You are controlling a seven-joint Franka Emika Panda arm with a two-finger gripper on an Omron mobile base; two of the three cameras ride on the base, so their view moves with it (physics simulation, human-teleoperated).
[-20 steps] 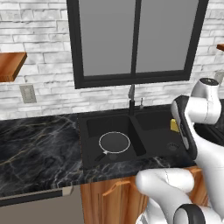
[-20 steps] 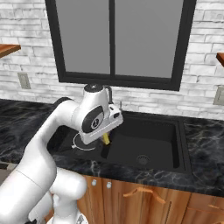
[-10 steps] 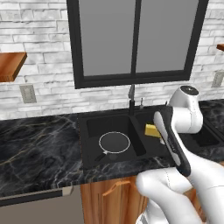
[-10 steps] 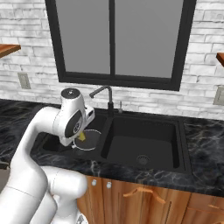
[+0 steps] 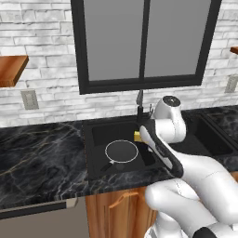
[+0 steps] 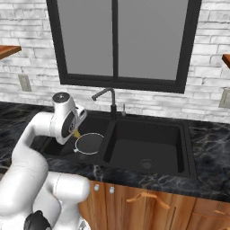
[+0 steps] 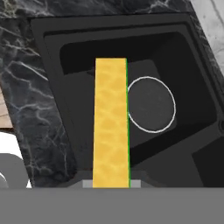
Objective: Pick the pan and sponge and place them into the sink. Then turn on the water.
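- The claw (image 7: 111, 181) is clenching the sponge (image 7: 111, 122); it has swung from the right basin across to the left one.
- The pan (image 5: 122, 151) is lying in the left basin of the sink (image 5: 95, 174).
- The sponge is hanging above that basin, so lowering it onto the pan to scrub seems next; the faucet (image 6: 106, 95) is waiting.

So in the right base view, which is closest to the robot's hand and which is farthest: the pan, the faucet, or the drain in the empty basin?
Counting from the gripper, which is shut on the sponge:
1. The pan, just beside it in the left basin of the sink.
2. The faucet, behind the basins by the window.
3. The drain, across in the right basin.
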